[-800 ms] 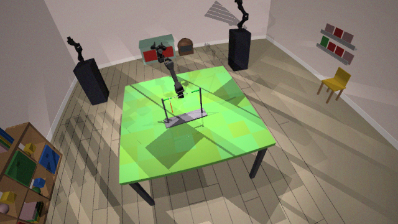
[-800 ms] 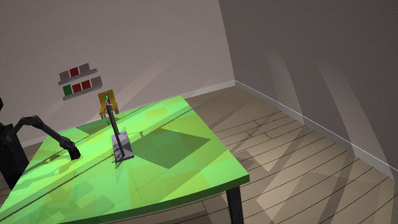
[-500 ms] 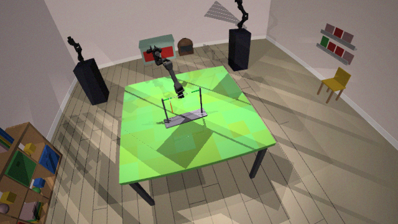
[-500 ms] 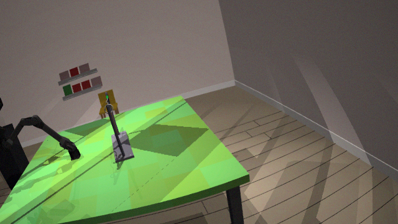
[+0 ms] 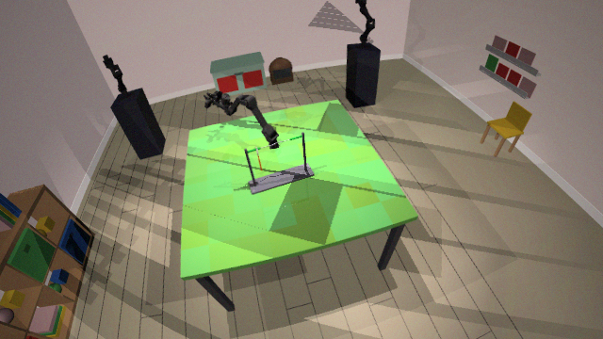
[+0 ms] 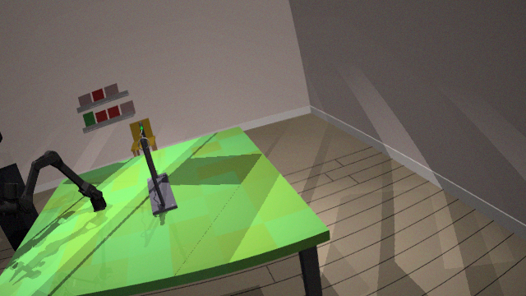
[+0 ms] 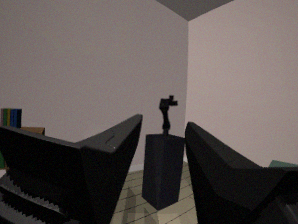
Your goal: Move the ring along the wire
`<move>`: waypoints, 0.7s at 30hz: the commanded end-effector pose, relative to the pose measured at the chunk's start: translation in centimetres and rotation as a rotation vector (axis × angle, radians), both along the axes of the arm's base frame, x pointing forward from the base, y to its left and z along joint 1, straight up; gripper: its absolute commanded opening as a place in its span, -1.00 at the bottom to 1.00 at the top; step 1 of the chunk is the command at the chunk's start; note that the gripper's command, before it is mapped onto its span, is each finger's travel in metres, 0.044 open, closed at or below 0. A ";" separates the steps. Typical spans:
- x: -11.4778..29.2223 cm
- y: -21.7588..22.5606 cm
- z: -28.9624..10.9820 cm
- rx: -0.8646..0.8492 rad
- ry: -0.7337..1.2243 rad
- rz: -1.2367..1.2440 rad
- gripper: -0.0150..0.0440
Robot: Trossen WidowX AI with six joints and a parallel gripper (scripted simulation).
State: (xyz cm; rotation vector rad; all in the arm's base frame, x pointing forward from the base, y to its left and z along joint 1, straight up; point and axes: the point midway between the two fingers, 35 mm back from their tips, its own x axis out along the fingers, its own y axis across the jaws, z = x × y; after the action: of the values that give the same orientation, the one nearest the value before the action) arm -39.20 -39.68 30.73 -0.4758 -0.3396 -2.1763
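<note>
The ring (image 5: 257, 150) (image 6: 143, 143) hangs around the wire at its left green part (image 5: 252, 150), beside the left post (image 5: 251, 169). Its thin orange handle (image 5: 260, 162) hangs down, clear of the base plate (image 5: 283, 179) (image 6: 169, 193). The thin grey wire (image 5: 284, 141) runs to the other green part (image 5: 297, 137) by the right post (image 5: 304, 153). My gripper (image 5: 206, 99) (image 7: 164, 124) is partly open and empty, raised beyond the table's back left edge and pointing away from the wire. It is far from the ring and handle.
The arm's base (image 5: 271, 139) (image 6: 99, 203) stands on the green table (image 5: 226, 235) (image 6: 230, 197), behind the wire stand. Dark pedestals (image 5: 138, 124) (image 5: 363, 75) with other arms stand beyond the table; one pedestal (image 7: 163, 170) shows between my fingers in the wrist view.
</note>
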 end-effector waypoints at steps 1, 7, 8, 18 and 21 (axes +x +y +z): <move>6.0 -3.4 -2.4 0.085 0.023 0.165 0.05; 15.7 -6.7 -6.0 0.194 0.070 0.419 0.05; 17.3 -7.0 -6.6 0.210 0.079 0.462 0.05; 33.8 -6.1 -12.2 0.347 0.190 0.901 0.05; 38.5 -4.5 -13.7 0.378 0.228 1.035 0.05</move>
State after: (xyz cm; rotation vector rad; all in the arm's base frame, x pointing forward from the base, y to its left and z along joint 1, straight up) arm -5.51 -46.05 18.56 -0.2482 -0.0414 -1.2665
